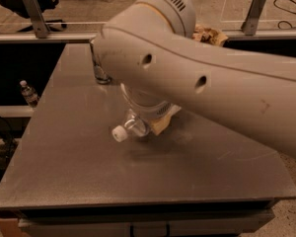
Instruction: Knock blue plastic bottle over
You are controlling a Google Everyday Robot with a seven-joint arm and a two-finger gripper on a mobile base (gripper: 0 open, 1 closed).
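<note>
ITEM: clear blue-tinted plastic bottle with white screw cap [130, 128] sideways over centre of flat grey table [64, 157], cap toward table's left edge | TOOL: my gripper [155, 123] at bottle's body, under my arm | GRIP: closed on bottle

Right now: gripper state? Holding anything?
Gripper: closed, holding the bottle. It is mostly hidden under the arm, around the blue plastic bottle.

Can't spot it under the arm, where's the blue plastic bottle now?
In the camera view the blue plastic bottle is tipped near the middle of the table, cap pointing left, at the pincer, in front of the can.
</note>
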